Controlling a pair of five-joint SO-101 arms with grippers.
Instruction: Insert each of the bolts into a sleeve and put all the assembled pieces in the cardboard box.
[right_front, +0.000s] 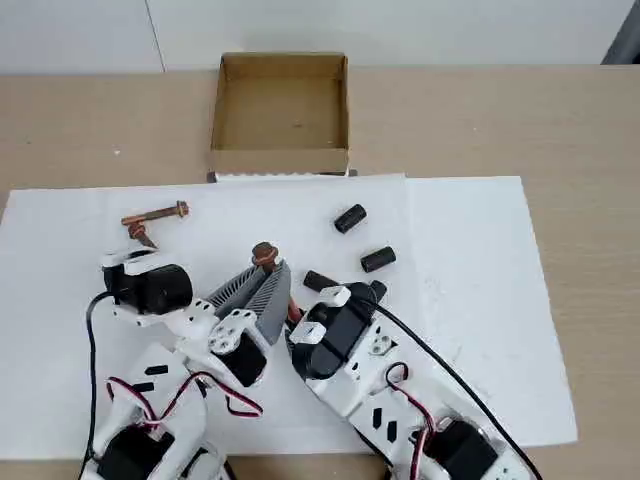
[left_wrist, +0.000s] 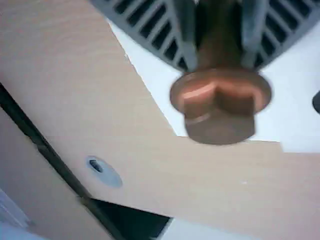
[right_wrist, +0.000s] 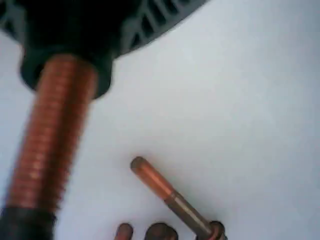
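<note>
Clamping the bolt just under its head, the left gripper holds it above the white paper. Its threaded shank runs into a black sleeve pinched in the right gripper. Three loose sleeves lie nearby on the paper.

From where I stand, the cardboard box has its top uncovered, with bare white paper before its front wall. The middle front is crowded: the left gripper, clamped on a bolt, sits tight against the right gripper, which grips the held sleeve. A loose sleeve, a second sleeve and a third sleeve dot the way right of centre. A loose bolt and a second bolt lie left, by the left arm. The sheet's right side lies open
</note>
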